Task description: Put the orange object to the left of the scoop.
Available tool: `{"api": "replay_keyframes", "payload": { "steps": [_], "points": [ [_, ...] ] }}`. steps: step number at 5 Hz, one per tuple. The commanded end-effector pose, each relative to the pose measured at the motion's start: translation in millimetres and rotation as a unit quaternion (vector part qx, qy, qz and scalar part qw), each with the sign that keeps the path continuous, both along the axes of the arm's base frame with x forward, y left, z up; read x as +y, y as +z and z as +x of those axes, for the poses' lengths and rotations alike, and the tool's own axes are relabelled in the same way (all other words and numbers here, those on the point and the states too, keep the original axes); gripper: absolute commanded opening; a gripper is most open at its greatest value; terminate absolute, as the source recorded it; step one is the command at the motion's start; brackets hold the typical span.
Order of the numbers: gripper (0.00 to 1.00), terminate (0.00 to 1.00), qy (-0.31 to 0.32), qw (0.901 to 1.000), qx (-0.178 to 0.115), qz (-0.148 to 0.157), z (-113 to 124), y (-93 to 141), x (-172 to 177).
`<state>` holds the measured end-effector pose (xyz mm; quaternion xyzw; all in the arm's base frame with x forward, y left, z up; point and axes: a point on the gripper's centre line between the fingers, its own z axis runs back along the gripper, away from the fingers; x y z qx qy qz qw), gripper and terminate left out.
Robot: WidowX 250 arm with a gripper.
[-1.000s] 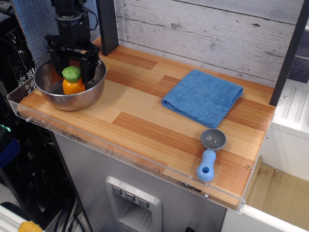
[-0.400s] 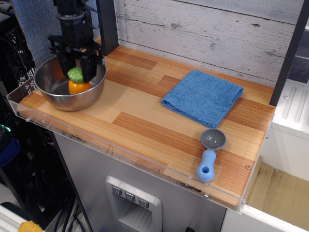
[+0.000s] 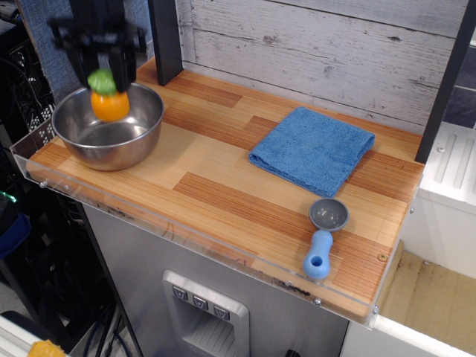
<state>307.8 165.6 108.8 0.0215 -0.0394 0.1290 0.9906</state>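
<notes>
Over at ten o'clock on the table, the pincer is clamped around the green cap of the orange object, so the fruit hangs free above the steel bowl, clear of its rim. Gripping by the cap makes sense: the bumpy top gives the fingers purchase where the glossy round body would slip. Toward the middle, at about two o'clock, a folded blue cloth lies flat, out of the likely path. At four o'clock lies the scoop, grey bowl toward the cloth, blue handle toward the front edge. The bare wood just at its nine o'clock looks like the landing spot.
</notes>
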Motion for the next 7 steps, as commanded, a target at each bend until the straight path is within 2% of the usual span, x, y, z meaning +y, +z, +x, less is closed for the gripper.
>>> {"api": "replay_keyframes", "payload": {
  "steps": [1,2,3,4,5,6,7],
  "points": [
    [0.0,0.0,-0.036,0.9986,-0.019,-0.034,-10.2,30.4,-86.7],
    [0.0,0.0,-0.065,0.9941,0.002,-0.087,-20.2,13.4,-126.5],
    [0.0,0.0,-0.097,0.9875,0.027,-0.122,-31.0,-9.0,-162.7],
    [0.0,0.0,-0.115,0.9859,0.047,-0.113,-34.2,-29.2,-184.4],
    [0.0,0.0,-0.121,0.988,0.053,-0.079,-30.1,-44.6,-193.9],
    [0.0,0.0,-0.12,0.9908,0.042,-0.047,-27.3,-46.8,-194.4],
    [0.0,0.0,-0.116,0.9921,0.037,-0.032,-23.2,-47.3,-193.7]
  ]
}}
